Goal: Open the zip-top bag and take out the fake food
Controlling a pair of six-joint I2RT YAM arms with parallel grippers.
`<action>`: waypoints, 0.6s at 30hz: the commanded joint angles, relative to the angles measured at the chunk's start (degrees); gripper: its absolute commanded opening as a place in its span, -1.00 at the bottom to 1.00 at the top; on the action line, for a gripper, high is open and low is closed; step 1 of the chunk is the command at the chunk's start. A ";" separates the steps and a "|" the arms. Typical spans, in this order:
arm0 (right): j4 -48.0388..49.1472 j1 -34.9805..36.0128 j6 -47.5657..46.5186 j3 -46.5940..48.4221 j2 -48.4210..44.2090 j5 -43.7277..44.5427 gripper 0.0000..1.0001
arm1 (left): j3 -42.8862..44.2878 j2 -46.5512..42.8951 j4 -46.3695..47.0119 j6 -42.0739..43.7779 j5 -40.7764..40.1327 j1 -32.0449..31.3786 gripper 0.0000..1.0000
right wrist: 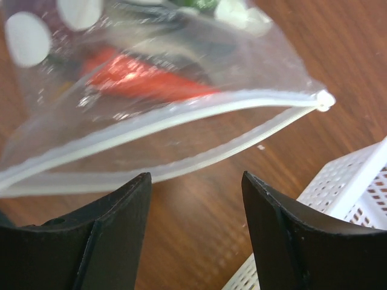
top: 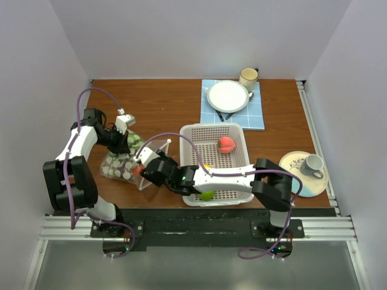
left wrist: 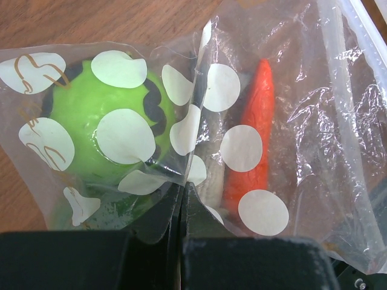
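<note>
A lab test cell: blank white walls (top: 199, 36) enclose a wooden table (top: 163, 103) on aluminium rails (top: 326, 228).

The bag (left wrist: 314, 121) is clear, glossy, crinkled plastic, the carrot (left wrist: 261, 103) shiny orange plastic, the worktop (right wrist: 199, 211) smooth brown wood grain, the basket (right wrist: 357, 187) white perforated plastic.

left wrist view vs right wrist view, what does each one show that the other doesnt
Only left wrist: a clear look at the green watermelon inside the zip-top bag, and the left end effector shut on a fold of its plastic. Only right wrist: the bag's zipper mouth parted, the right end effector open before it, a corner of the white basket. Both: the bag, the orange carrot inside it, the wooden table.
</note>
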 commanded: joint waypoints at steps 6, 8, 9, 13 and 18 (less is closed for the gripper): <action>7.59 -3.19 0.02 1.97 1.56 -6.39 0.39 | 0.77 -1.24 -0.26 1.10 0.93 -0.01 -1.00; 7.41 -4.95 0.57 3.64 3.67 -10.43 0.41 | 0.86 -1.24 -0.52 1.36 1.02 -0.01 -1.00; 8.19 -5.22 0.48 3.99 4.12 -11.49 0.44 | 1.47 -1.33 -0.96 1.54 0.93 -0.01 -1.00; 9.87 -5.31 -5.31 5.66 7.10 -15.53 0.49 | 3.49 -0.71 -2.54 1.98 0.75 -0.01 -1.00; 14.95 -5.39 -9.35 5.23 8.60 -20.54 0.57 | 4.37 -0.97 -3.16 1.89 1.10 -0.01 -1.00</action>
